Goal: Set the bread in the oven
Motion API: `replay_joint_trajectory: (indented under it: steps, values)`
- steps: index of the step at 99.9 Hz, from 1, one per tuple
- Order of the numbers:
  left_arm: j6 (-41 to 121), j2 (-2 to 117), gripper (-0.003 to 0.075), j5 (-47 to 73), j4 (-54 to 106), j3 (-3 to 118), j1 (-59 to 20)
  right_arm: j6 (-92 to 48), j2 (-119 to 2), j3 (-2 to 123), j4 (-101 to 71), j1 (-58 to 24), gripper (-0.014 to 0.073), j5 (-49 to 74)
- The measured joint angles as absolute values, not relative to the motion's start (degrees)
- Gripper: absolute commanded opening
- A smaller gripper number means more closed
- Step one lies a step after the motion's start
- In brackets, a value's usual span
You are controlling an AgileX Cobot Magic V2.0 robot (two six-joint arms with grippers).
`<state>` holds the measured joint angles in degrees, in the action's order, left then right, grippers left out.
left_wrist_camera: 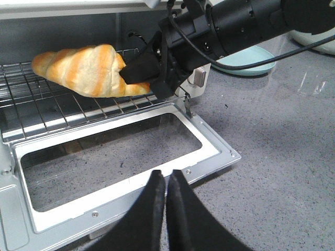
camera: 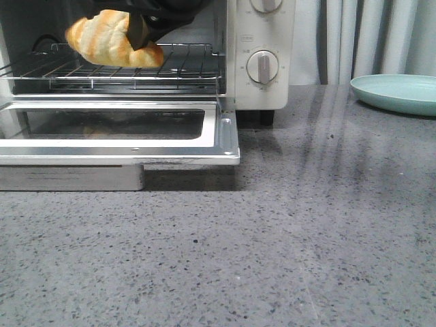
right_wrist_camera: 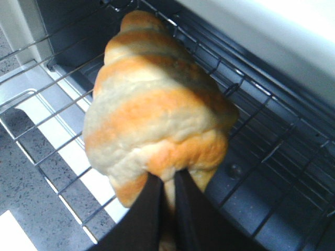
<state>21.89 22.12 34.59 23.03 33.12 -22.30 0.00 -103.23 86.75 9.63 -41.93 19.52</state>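
Note:
The bread [camera: 109, 39], a golden-orange roll with cream stripes, is held over the wire rack [camera: 102, 68] inside the white oven [camera: 255, 88]. The oven's glass door [camera: 116, 129] lies folded down and open. My right gripper [camera: 146, 30] is shut on the bread's right end; the same grip shows in the left wrist view [left_wrist_camera: 138, 70] and in the right wrist view [right_wrist_camera: 167, 180], where the bread [right_wrist_camera: 157, 110] hangs above the rack [right_wrist_camera: 272, 141]. My left gripper [left_wrist_camera: 166, 180] is shut and empty, just outside the door's front edge [left_wrist_camera: 209, 162].
A light teal plate [camera: 398, 92] sits at the back right, also in the left wrist view [left_wrist_camera: 251, 60]. Oven dials [camera: 262, 67] face forward. The open door juts out over the grey speckled countertop [camera: 272, 238]. A curtain hangs behind.

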Motion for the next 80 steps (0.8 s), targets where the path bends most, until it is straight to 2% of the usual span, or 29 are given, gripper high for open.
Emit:
replay_joint_trajectory:
  steps: [5,9,10,15,18,23,31,40,47,54,60,61,64,69,80]
  values:
    - [21.9,22.1,-0.0021,34.6,23.0,33.1,-22.3,0.0,-103.2,86.7,9.6,-41.9,0.0194,19.6]
    - [21.9,22.1,-0.0021,34.6,23.0,33.1,-22.3,0.0,-103.2,86.7,9.4,-41.9,0.0331,19.7]
    - [21.9,22.1,-0.0021,34.6,23.0,33.1,-22.3,0.0,-103.2,86.7,9.4,-41.9,0.0331,19.7]
    - [21.9,22.1,-0.0021,34.6,23.0,33.1,-22.3,0.0,-103.2,86.7,9.0,-41.9,0.0468,19.7]
    - [21.9,22.1,-0.0021,34.6,23.0,33.1,-22.3,0.3,-103.2,86.7,8.7,-41.9,0.052,19.7]
    - [21.9,22.1,-0.0021,34.6,23.0,33.1,-22.3,0.7,-103.2,86.7,8.3,-41.9,0.0574,19.8]
    - [21.9,22.1,-0.0021,34.8,23.0,33.1,-22.3,1.3,-103.1,86.7,7.7,-41.9,0.0575,20.5]
    - [22.0,22.1,-0.0021,35.6,23.0,33.1,-22.3,1.7,-102.1,86.7,6.5,-42.1,0.0538,22.0]
    - [22.0,22.1,-0.0021,36.4,23.0,33.1,-22.3,1.8,-100.7,86.7,5.6,-42.6,0.0462,23.5]
    - [22.0,22.1,-0.0021,37.1,23.0,33.1,-22.3,1.9,-98.9,86.7,5.5,-43.8,0.0309,25.1]
    - [22.0,22.1,-0.0021,37.5,23.0,33.1,-22.3,1.9,-96.5,86.6,5.4,-45.6,0.011,26.6]
    - [22.0,22.1,-0.0021,37.5,23.0,33.1,-22.3,1.9,-96.2,86.5,5.4,-46.1,0.011,26.9]
    - [22.0,22.0,-0.0022,37.6,22.9,33.1,-22.3,1.9,-95.1,86.0,5.4,-47.1,0.0021,27.5]
    - [22.0,21.5,-0.0022,37.7,22.3,33.1,-22.3,1.9,-92.7,84.9,6.2,-48.7,-0.0077,28.0]
    - [22.0,19.4,-0.0021,38.4,18.4,33.1,-22.3,1.9,-85.6,78.6,9.1,-53.0,-0.0048,28.1]
